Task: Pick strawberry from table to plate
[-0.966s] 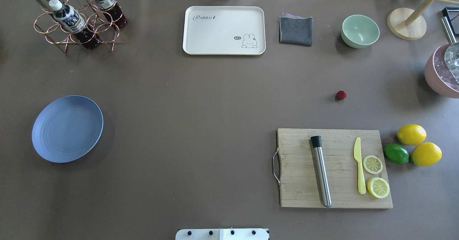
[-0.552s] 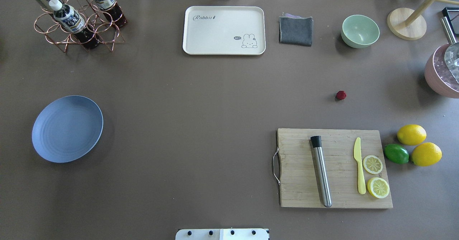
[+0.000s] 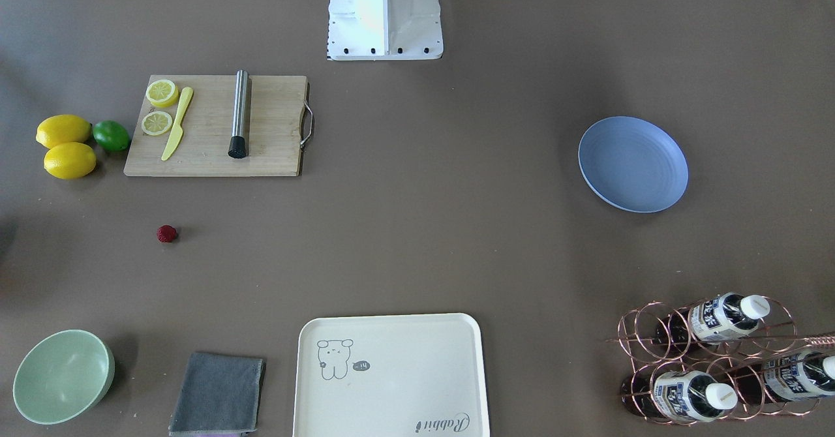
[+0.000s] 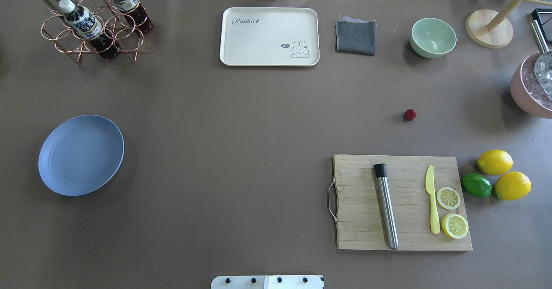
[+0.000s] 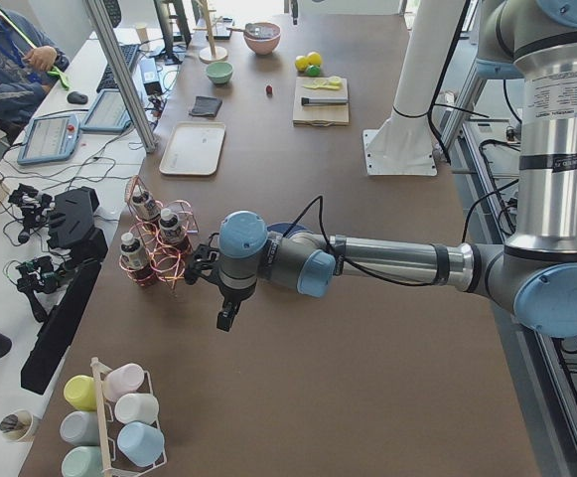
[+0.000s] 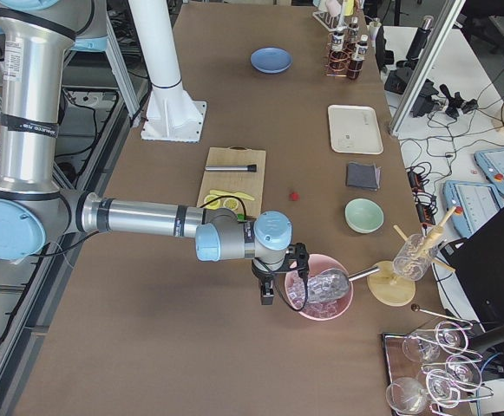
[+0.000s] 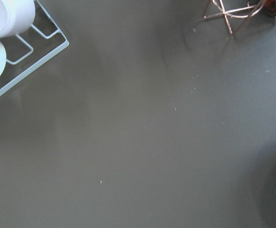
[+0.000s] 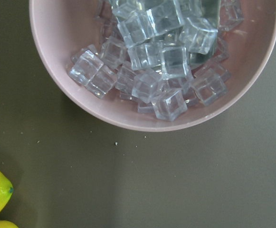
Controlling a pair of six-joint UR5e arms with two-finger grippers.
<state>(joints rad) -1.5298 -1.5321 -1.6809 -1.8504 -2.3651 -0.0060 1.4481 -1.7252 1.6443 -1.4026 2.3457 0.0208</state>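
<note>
The strawberry (image 4: 410, 114), a tiny dark-red berry, lies alone on the grey-brown table (image 4: 241, 129), just beyond the cutting board; the front view shows the strawberry (image 3: 167, 233) too. Far to the left sits the light-blue plate (image 4: 81, 155), with nothing on it. Neither gripper shows in the overhead or front views. Only the left side view shows my left gripper (image 5: 226, 318), hanging near the bottle rack beside the plate. Both side views show my right gripper (image 6: 267, 295), beside a pink bowl. I cannot tell whether either is open or shut.
A wooden cutting board (image 4: 401, 202) carries a steel muddler, a yellow knife and lemon slices; two lemons (image 4: 495, 161) and a lime (image 4: 477, 185) lie beside it. A pink bowl of ice (image 8: 152, 61), mint bowl (image 4: 433, 37), grey cloth (image 4: 355, 36), cream tray (image 4: 269, 36) and bottle rack (image 4: 92, 21) line the far edge.
</note>
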